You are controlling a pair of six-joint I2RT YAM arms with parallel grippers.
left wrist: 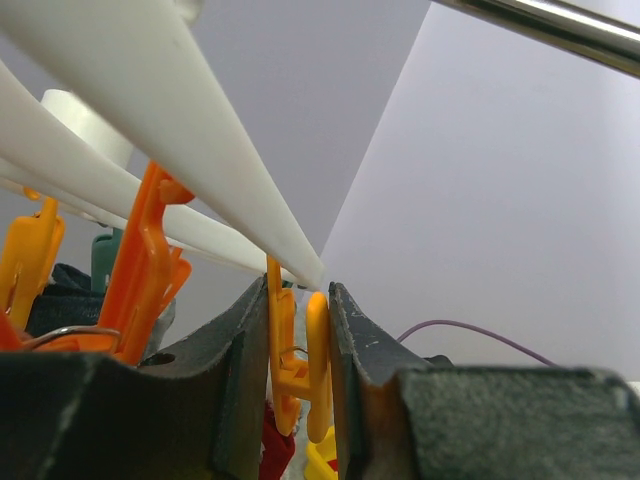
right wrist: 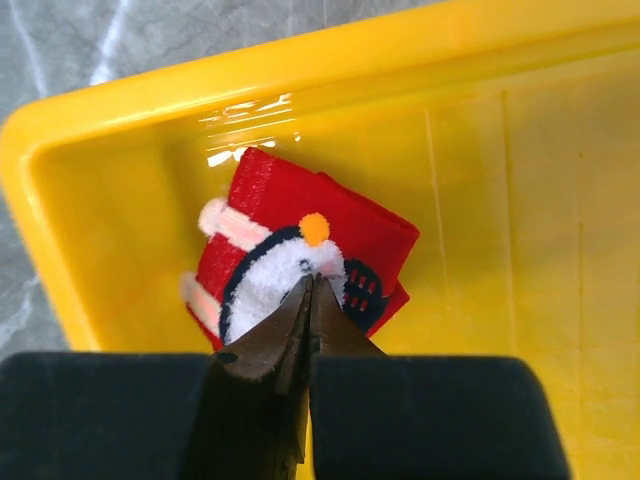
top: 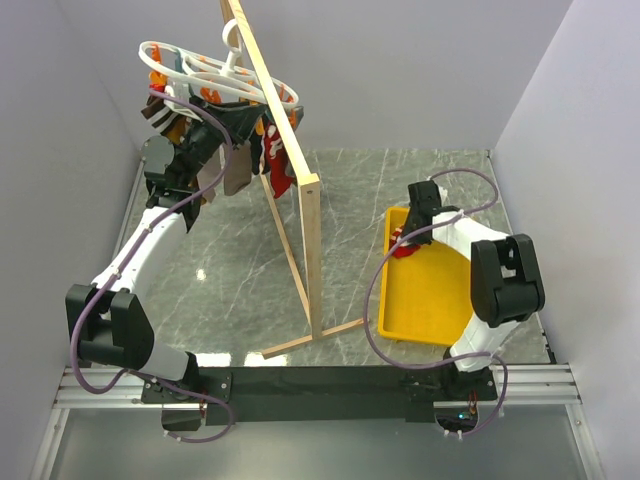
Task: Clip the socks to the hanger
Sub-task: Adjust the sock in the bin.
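The white hanger (top: 215, 78) hangs at the top left from the wooden rack, with several socks clipped under it. My left gripper (top: 198, 135) is raised to it and is shut on an orange clip (left wrist: 305, 365), squeezing its handles between both fingers. Dark red fabric (left wrist: 275, 445) shows just below that clip. A red sock (right wrist: 335, 225) with a white and navy figure lies folded in the yellow tray (right wrist: 120, 130). It also shows in the top view (top: 400, 245). My right gripper (right wrist: 311, 282) is shut, its tips resting on the sock's white patch.
The tall wooden rack (top: 300, 200) stands between the arms, its foot near the table's middle front. The yellow tray (top: 430, 300) lies at the right. Grey walls close in on the left, back and right. Dark, grey and brown socks (top: 235, 160) hang under the hanger.
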